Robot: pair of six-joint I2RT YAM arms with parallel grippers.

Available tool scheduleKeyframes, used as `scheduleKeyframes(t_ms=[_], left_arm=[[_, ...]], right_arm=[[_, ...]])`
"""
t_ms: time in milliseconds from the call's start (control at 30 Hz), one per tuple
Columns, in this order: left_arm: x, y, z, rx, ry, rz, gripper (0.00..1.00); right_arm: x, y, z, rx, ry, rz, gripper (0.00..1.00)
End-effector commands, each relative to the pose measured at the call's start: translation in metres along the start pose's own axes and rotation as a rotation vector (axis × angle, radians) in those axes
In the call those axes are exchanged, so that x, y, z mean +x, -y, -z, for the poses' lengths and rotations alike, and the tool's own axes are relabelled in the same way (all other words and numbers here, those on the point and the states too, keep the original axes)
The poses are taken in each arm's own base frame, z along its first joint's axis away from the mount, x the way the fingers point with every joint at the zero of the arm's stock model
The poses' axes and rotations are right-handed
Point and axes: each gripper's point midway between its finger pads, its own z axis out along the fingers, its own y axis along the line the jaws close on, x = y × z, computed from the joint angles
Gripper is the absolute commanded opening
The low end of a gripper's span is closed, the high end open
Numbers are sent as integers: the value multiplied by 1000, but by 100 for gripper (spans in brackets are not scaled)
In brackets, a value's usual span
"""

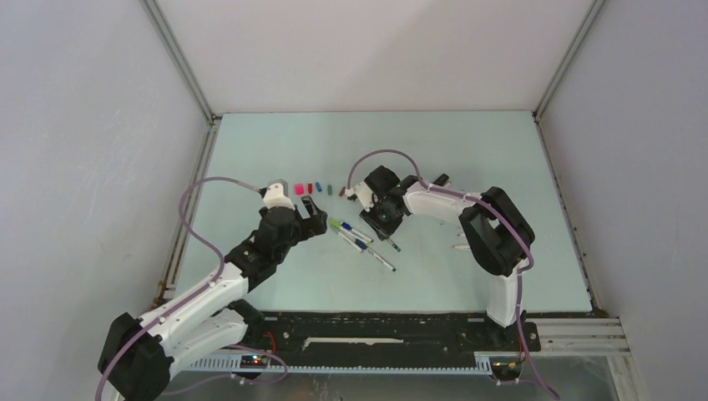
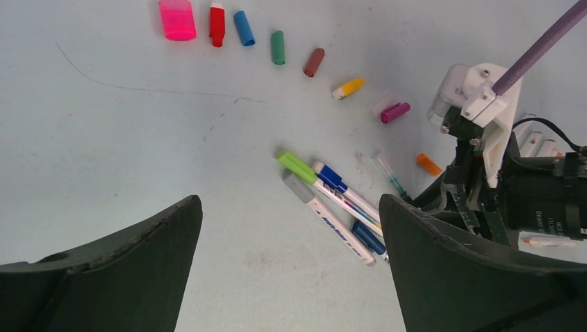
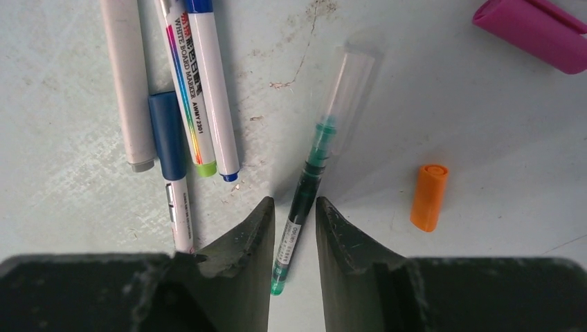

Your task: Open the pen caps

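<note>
Claw of right arm [image 3: 293, 207] straddles green pen [image 3: 306, 185].

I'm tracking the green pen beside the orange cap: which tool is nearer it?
Right. The right tool straddles the green pen; the left tool hangs open beyond the marker cluster.

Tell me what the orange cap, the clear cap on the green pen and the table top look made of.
The orange cap: opaque plastic by the look, smooth with a soft sheen. The clear cap on the green pen: transparent plastic, the tip shows through it. The table top: pale, matt, scuffed and stained; laminate or painted board, I cannot tell which.
</note>
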Motion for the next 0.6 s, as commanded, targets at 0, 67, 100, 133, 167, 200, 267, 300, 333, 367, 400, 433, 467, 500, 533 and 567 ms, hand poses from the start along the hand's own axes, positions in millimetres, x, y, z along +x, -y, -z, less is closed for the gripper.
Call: scheduleKeyframes(t_ms=[0, 67, 100, 133, 167, 200, 267, 300, 333, 367, 400, 433, 467, 500, 533, 567], left_arm=[[-2, 9, 0, 53, 24, 62, 100], [0, 11, -1, 70, 21, 73, 100], [-2, 14, -1, 83, 27, 83, 100], [-1, 17, -1, 98, 24, 89, 100], [-2, 19, -1, 112, 25, 98, 99], [-1, 23, 0, 133, 24, 107, 99], [0, 33, 0, 189, 25, 131, 99], [1, 38, 1, 220, 22, 144, 99], [0, 44, 1, 253, 22, 164, 99], [1, 49, 2, 286, 18, 183, 99], [1, 55, 3, 325, 16, 209, 99], [1, 61, 4, 360, 14, 234, 99], [3, 68, 6, 404, 3, 255, 99], [1, 75, 7, 442, 2, 278, 99], [-3, 80, 7, 473, 16, 299, 99], [-3, 89, 11, 519, 3, 311, 99]], right_arm=[[28, 7, -8, 24, -104, 12, 29], [33, 7, -10, 20, -120, 16, 21], [35, 7, -10, 18, -126, 15, 18], [35, 7, -10, 15, -128, 14, 12], [36, 8, -10, 14, -130, 12, 7], [35, 8, -9, 8, -125, 8, 4], [32, 10, -5, 0, -106, -5, 0], [30, 11, -2, -10, -92, -14, 0], [26, 11, 3, -27, -70, -23, 0], [22, 11, 8, -40, -46, -34, 0], [16, 10, 16, -66, -13, -43, 0], [9, 7, 25, -102, 25, -54, 0], [2, 6, 36, -137, 71, -67, 0], [-4, 2, 46, -184, 110, -80, 0], [-8, -1, 55, -235, 148, -90, 0], [-12, -5, 65, -282, 186, -97, 0]])
